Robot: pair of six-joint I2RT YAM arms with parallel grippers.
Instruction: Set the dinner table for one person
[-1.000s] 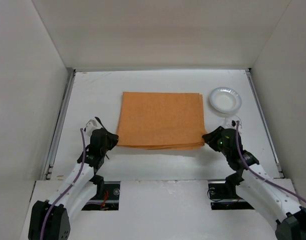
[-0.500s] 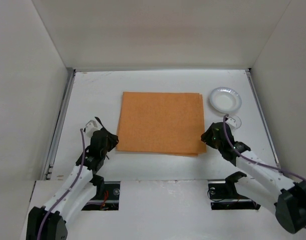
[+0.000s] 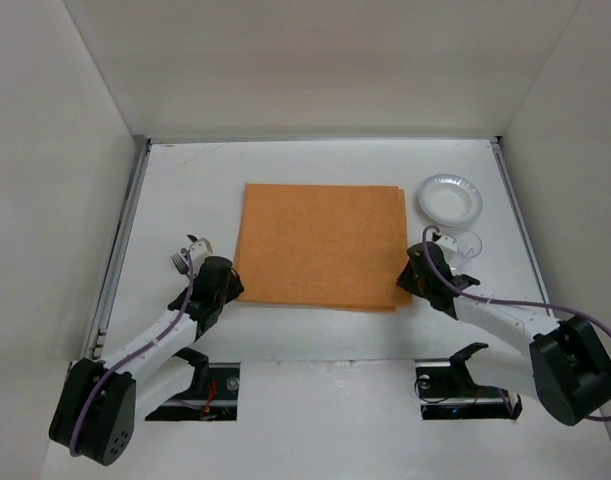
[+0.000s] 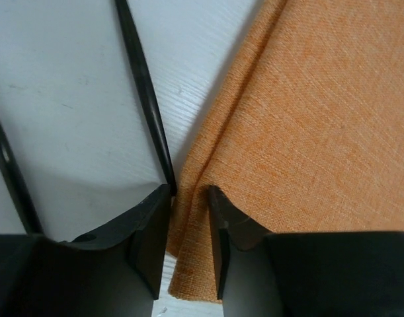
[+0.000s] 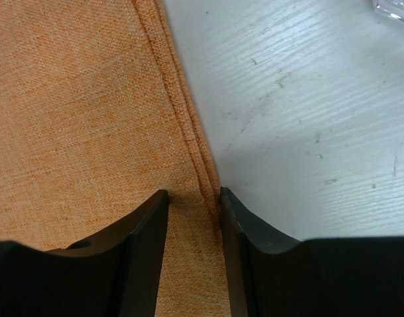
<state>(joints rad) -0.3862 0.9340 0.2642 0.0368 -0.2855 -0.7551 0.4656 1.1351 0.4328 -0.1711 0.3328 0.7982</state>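
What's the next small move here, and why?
Probably close both grippers: the left end effector and right end effector are each open around a near corner of the mat, which lies flat and square on the table. The plate waits beside it.

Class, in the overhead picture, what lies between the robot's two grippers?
The orange mat lies between them in the top view: the left gripper is open around its near left corner, the right gripper its near right corner.
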